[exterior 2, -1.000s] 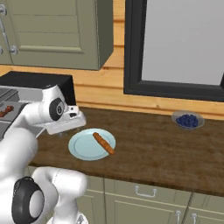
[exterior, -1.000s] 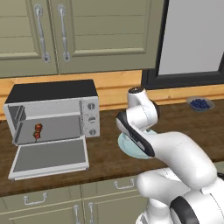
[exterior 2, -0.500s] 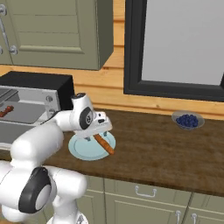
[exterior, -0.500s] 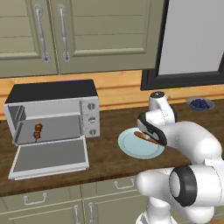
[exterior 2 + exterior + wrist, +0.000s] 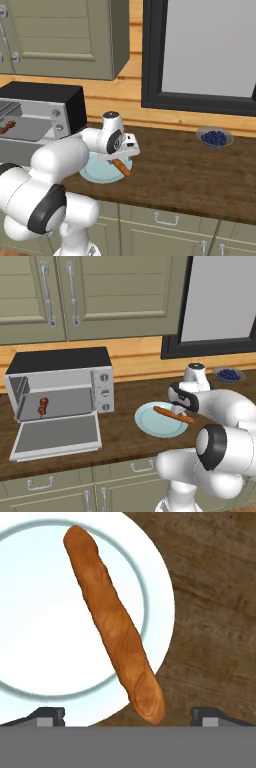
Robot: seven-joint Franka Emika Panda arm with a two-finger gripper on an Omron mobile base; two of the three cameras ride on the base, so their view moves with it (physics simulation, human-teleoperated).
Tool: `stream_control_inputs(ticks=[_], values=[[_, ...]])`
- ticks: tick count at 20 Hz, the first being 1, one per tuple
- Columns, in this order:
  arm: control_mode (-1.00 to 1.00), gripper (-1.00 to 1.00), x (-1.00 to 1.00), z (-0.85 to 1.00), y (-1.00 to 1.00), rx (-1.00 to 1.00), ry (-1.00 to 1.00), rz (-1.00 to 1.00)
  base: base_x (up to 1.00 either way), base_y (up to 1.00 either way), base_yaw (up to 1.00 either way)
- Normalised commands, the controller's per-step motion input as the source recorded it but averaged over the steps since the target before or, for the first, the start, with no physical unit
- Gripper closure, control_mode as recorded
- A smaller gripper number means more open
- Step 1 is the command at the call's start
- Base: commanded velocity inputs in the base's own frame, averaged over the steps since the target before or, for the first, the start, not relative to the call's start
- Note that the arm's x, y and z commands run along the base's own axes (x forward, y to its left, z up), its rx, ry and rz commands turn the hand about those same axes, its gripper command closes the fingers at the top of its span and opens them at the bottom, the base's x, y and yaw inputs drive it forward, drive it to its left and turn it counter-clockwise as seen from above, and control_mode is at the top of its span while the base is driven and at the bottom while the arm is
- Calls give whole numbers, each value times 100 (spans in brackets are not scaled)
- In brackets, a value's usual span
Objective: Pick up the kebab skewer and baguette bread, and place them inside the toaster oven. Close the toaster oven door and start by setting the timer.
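Below the wide-open, empty claw (image 5: pixel 128 714) — the baguette bread (image 5: pixel 114 623), lying on its plate (image 5: pixel 35 637).

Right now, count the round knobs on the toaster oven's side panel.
3, stacked in a column on the toaster oven's side panel: top knob, middle knob, bottom knob, right of the open toaster oven door.

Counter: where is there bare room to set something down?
Bare wood lies between the plate and the bowl of blueberries, and in front of that bowl. It is crowded at the plate, where the open gripper hovers over the baguette bread, and where the lowered toaster oven door lies.
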Motion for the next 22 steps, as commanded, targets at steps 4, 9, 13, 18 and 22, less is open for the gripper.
stream_control_inputs(ticks=[4,9,13,18,22], values=[[-100,-100,5,-34,18,10,-4,0,0,0,0],[-100,-100,21,-40,47,0,-16,0,0,0,0],[-100,-100,39,-29,2,-7,-13,0,0,0,0],[-100,-100,15,-30,-1,-7,-5,0,0,0,0],[-100,-100,18,-13,0,-6,0,0,0,0,0]])
